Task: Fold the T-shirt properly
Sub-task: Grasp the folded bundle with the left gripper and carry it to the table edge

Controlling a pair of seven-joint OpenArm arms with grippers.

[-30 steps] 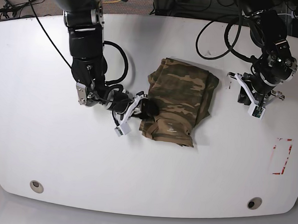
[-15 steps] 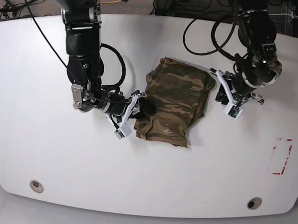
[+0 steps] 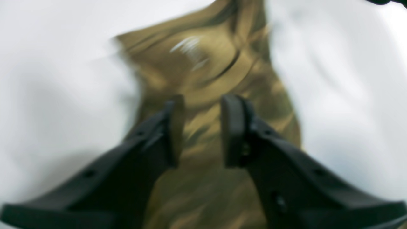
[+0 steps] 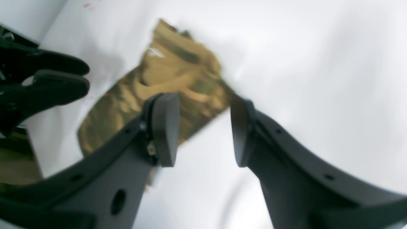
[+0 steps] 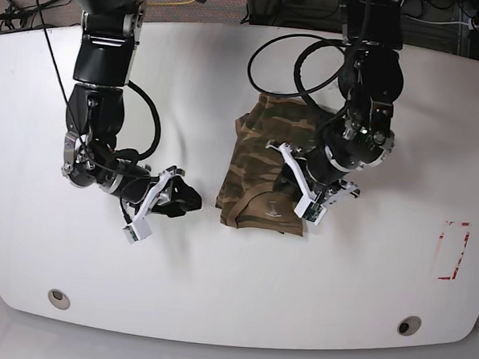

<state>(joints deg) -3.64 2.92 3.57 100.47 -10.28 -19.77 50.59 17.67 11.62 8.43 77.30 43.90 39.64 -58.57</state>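
- One T-shirt (image 5: 266, 169) in camouflage print was seen on the white bench (image 5: 217, 291), near its middle, already folded to a compact bundle with its neck band turned toward the front edge.
- The left gripper (image 3: 200, 130) was placed over the right side of the bundle; its fingers (image 3: 233, 127) were parted, with only cloth seen behind the gap, and nothing was grasped between them.
- The right gripper (image 4: 200, 130) was held apart from the shirt, in the air above the bare bench at the side; its fingers (image 4: 163, 127) were also spread and empty.
- The cloth was judged to be soft and light, without stiffness; it can be expected to sag and to unfold if it is lifted by one point only.
- Several layers were stacked, so a pinch at a folded edge or a corner was judged better than a pinch in the middle, where only the top layer may be taken.
- The wrist views were blurred, so the exact edge under the left fingers could not be told.
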